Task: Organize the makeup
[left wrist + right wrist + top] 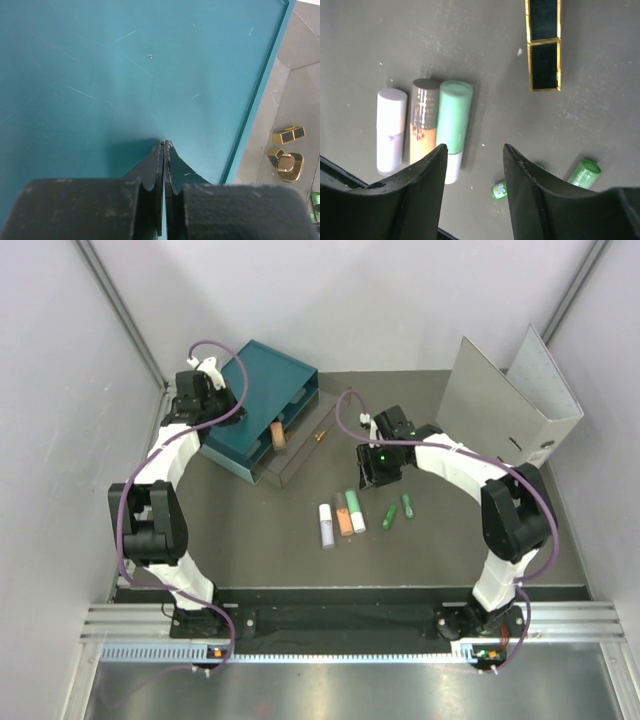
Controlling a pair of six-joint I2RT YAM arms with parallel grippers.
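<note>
Where the white tube [390, 130], peach-orange tube [423, 122] and pale green tube [454, 117] lie side by side on the dark surface [485, 60], two bright green tubes [584, 172] lie near and a black-and-gold case [543, 45] farther off. My right gripper [475, 149] hangs above, jaws apart, empty. My left gripper [163, 146], fingers pressed together holding nothing, sits over the teal box [125, 65].

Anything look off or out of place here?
The teal drawer box sits diagonally, with one clear drawer pulled out and a peach-orange tube inside. Two small bright green tubes lie loose at angles, apart from the neat row of three larger tubes. No spill or damage visible.
</note>
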